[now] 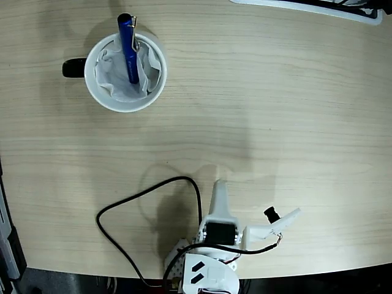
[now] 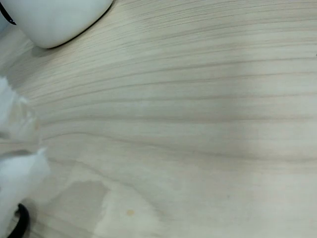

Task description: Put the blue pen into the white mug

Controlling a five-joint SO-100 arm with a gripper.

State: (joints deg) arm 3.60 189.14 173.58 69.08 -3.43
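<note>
In the white mug, the blue pen stands; the fingers, seemingly together, should stay clear over the counter.

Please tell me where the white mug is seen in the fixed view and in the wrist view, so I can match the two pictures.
Fixed view: the white mug stands at the upper left of the table, its black handle to the left, with the blue pen standing in it.
Wrist view: only the white mug's outer wall shows, cut off at the top left corner.
Shared landmark: the light wooden table.
</note>
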